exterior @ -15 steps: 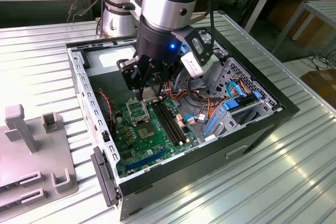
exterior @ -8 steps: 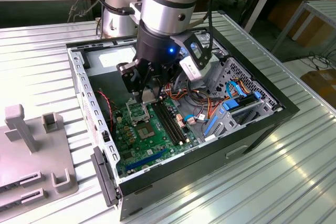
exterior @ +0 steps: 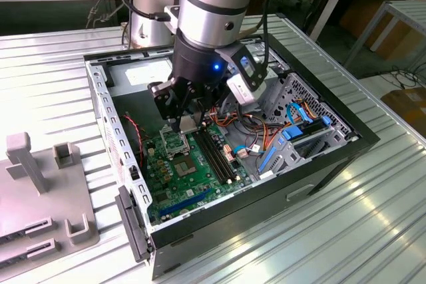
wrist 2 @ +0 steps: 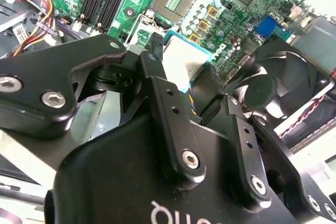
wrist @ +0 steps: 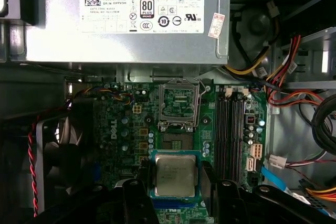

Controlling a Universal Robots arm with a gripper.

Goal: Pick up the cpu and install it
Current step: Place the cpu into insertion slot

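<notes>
**Cpu held over the open socket**
The pincer [wrist: 175, 183] is clamped on the cpu [wrist: 176, 174] by two opposite edges, above the motherboard [wrist: 118, 129]; in the exterior view the open socket [exterior: 174, 143] lies near, at six o'clock from its tips. A tilted or off-square descent could, I judge, bend socket pins.

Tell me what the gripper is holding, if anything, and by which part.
The gripper holds the cpu, clamped by two opposite side edges.

The cpu [wrist: 176, 176] is silvery-grey, blue-rimmed; the pincer [exterior: 187, 123] black, the motherboard [wrist: 119, 129] green, the wires [wrist: 30, 153] red-and-black.
</notes>
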